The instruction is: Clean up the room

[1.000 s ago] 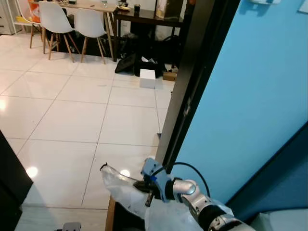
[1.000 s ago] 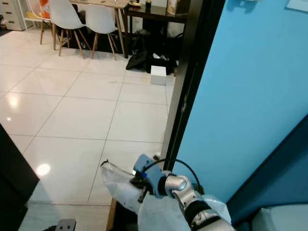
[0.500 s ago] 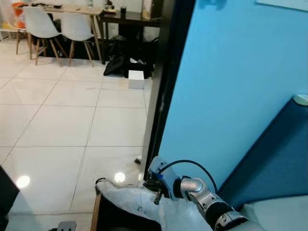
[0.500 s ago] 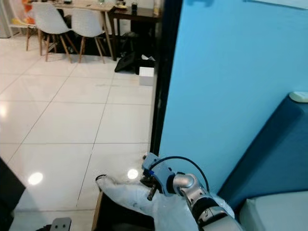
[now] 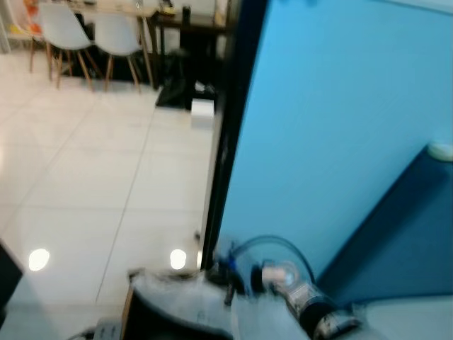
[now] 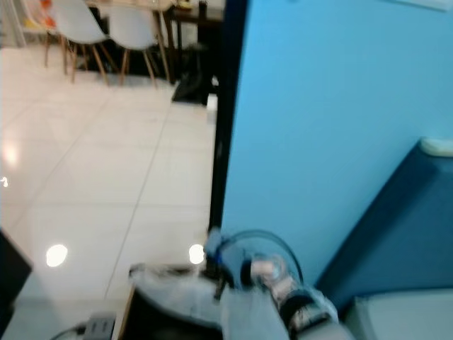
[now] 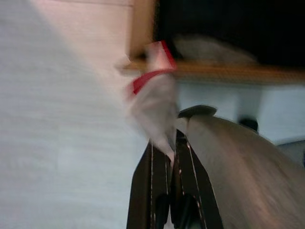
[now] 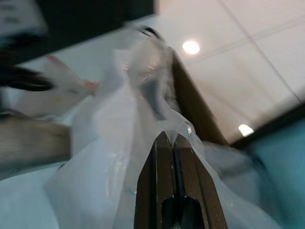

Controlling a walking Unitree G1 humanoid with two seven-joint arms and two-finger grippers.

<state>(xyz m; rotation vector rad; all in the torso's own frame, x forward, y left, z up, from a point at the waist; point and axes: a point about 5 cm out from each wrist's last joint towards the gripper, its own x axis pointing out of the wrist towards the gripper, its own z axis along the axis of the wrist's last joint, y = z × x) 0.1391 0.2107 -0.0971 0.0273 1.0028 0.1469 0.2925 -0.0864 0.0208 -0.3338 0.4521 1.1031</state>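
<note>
Now, head views: I'm seeing blur as the robot is walking; the right gripper [image 5: 230,282] is holding a clear plastic bag [image 5: 185,301] low in front, over a dark bin [image 5: 163,327] with a wooden rim, beside a blue wall [image 5: 333,134] and a black door frame [image 5: 225,120].
Background: white chairs [image 5: 71,35] and a white box [image 5: 202,110] are sitting far off on the tiled floor [image 5: 99,184].
Left wrist view: the left gripper [image 7: 171,152] is pinching a pale wrapper with a red band [image 7: 155,102], fingers closed on it.
Right wrist view: I'm watching the black fingers [image 8: 164,186] pressed together on the bag's film.
Step in hand: I'm judging it as carrying rubbish and bag along.
Next move: I'm expecting to need a steady stop, then bringing the wrapper over the bag's mouth before letting go.
</note>
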